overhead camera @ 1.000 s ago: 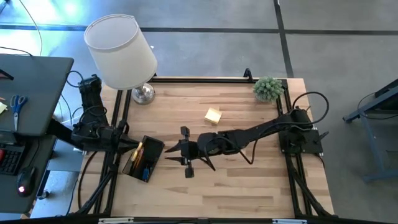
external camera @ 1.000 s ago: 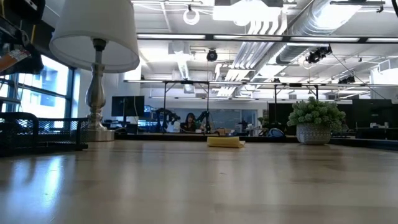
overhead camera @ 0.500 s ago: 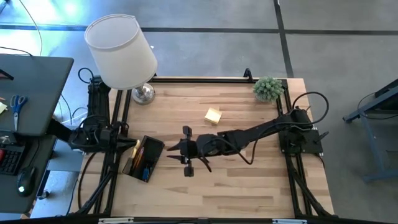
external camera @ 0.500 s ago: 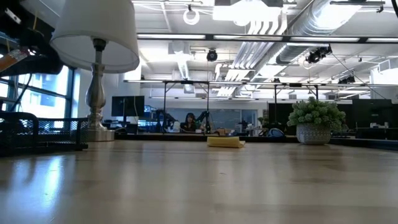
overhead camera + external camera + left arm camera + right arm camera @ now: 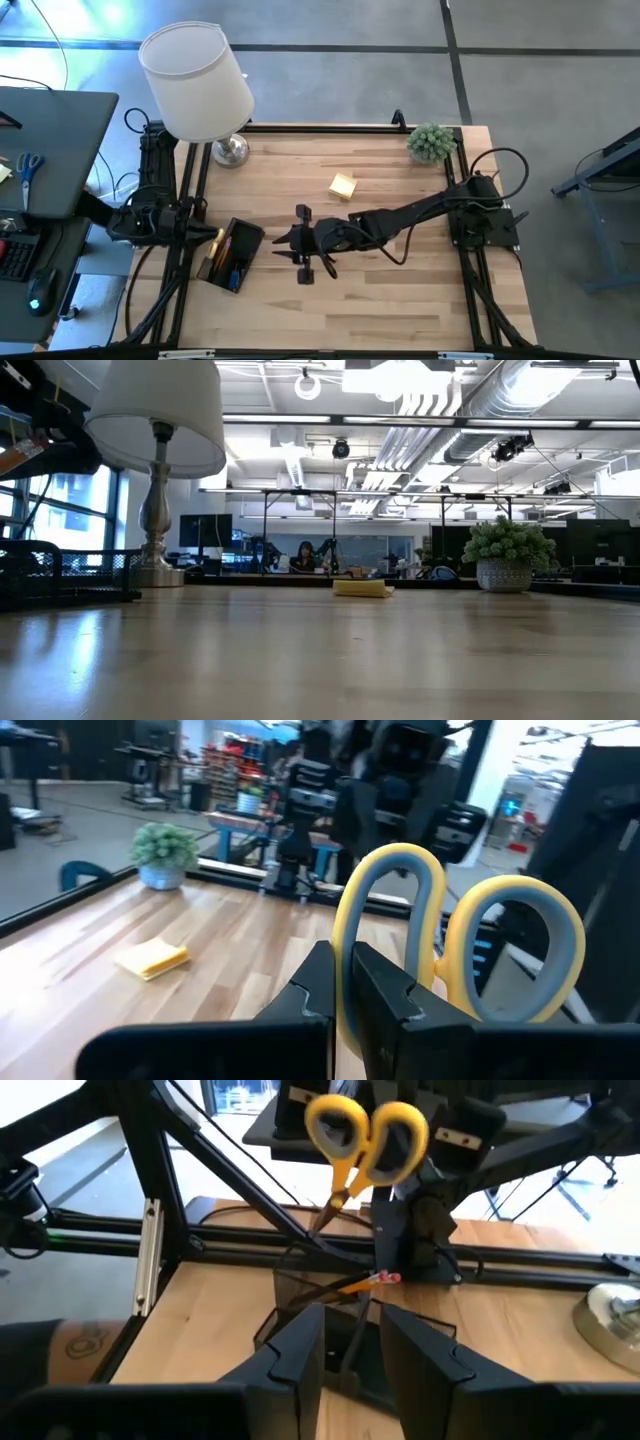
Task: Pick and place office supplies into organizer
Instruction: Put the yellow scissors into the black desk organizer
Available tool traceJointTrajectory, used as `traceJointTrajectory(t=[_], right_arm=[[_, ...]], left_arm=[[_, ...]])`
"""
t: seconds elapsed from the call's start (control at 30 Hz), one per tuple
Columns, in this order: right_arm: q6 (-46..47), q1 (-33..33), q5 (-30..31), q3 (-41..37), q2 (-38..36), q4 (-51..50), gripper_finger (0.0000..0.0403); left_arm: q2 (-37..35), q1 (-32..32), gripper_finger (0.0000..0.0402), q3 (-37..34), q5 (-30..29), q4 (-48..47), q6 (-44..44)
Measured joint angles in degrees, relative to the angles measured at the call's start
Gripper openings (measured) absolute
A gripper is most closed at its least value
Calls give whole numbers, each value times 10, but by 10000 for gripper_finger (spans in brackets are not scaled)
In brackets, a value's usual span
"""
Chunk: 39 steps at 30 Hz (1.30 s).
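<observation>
Robot: Since a second ago my left arm has barely moved at the bench [image 5: 380,300] edge next to the organizer [image 5: 232,258]. My right arm has hardly shifted.

Operator: What are your left fingers doing?

Robot: My left fingers [image 5: 335,985] are pressed together, pinching the yellow-handled scissors [image 5: 455,950]. One yellow loop sits between them, and both loops rise above the tips in my left wrist view.

Operator: Where are the scissors compared with the organizer?

Robot: My right wrist view shows them hanging over it, handles up and blades pointing down toward a compartment. Whether the tips touch the mesh I cannot tell. A pencil [image 5: 362,1283] with a pink eraser leans in that same end.

Operator: And the right fingers?

Robot: My right fingers [image 5: 282,240] are spread partway with nothing between them. They hover over the middle of the bench, pointing at the organizer and just beside it.

Operator: Anything else loose?

Robot: One yellow sticky-note pad [image 5: 342,186] lies flat on the bench, well apart from the organizer, between my right arm and the far edge. Near the far right corner stands a small green plant [image 5: 431,141].
</observation>
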Motion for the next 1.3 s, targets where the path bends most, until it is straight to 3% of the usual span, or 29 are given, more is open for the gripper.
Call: traceJointTrajectory(t=[0.23,0.47,0.7,0.8,1.03,1.3], right_arm=[[2,11,0,0,0,-13,94],[5,17,-2,0,0,-30,94],[5,31,11,0,0,-31,94],[5,35,15,0,0,-33,94],[7,37,15,0,0,-48,94],[16,50,17,0,0,-76,94]], left_arm=[[7,0,0,-2,53,-6,14],[7,1,0,-2,145,92,106],[10,23,0,-2,156,106,123],[21,81,0,-2,228,119,123],[51,253,0,-2,469,167,129],[51,383,0,-2,684,191,162]])
